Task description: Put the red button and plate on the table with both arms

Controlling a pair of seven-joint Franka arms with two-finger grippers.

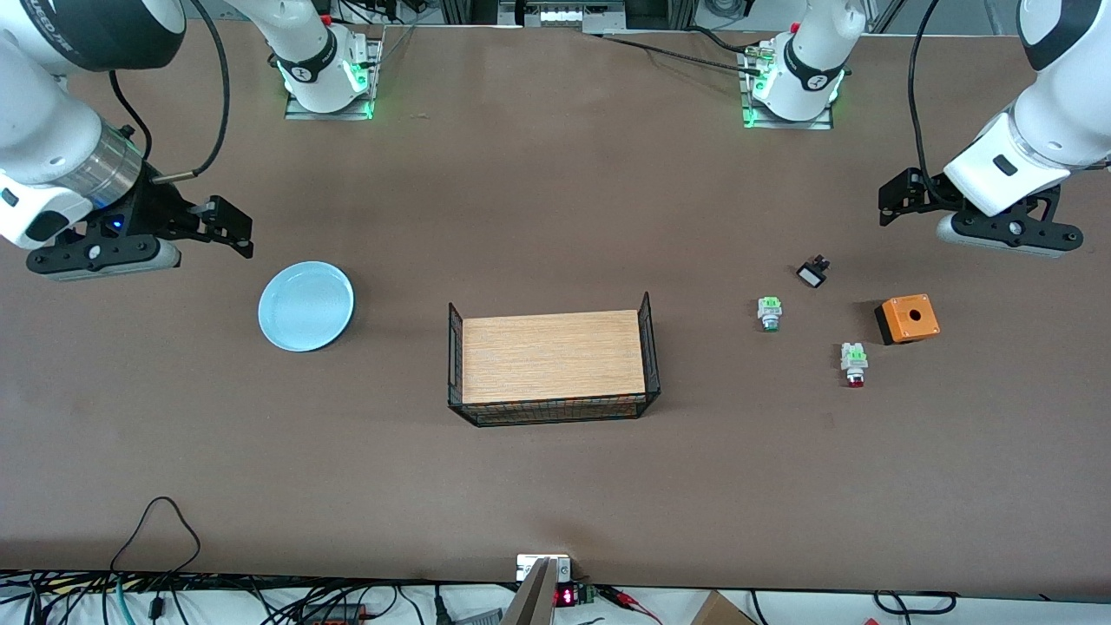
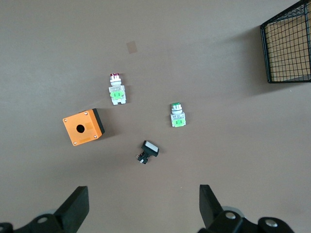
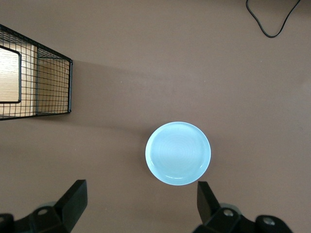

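The pale blue plate (image 1: 305, 305) lies flat on the brown table (image 1: 555, 200) toward the right arm's end; it also shows in the right wrist view (image 3: 178, 153). The red button (image 1: 854, 365) lies on its side on the table toward the left arm's end, and shows in the left wrist view (image 2: 116, 90). My right gripper (image 1: 236, 227) (image 3: 141, 206) is open and empty, up over the table beside the plate. My left gripper (image 1: 889, 200) (image 2: 143, 206) is open and empty, up over bare table beside the small parts.
A wood-bottomed black wire basket (image 1: 551, 358) stands mid-table. Near the red button lie a green-capped switch (image 1: 769, 313), an orange box (image 1: 907, 319) and a small black switch (image 1: 812, 273). Cables (image 1: 156, 529) lie at the table's front edge.
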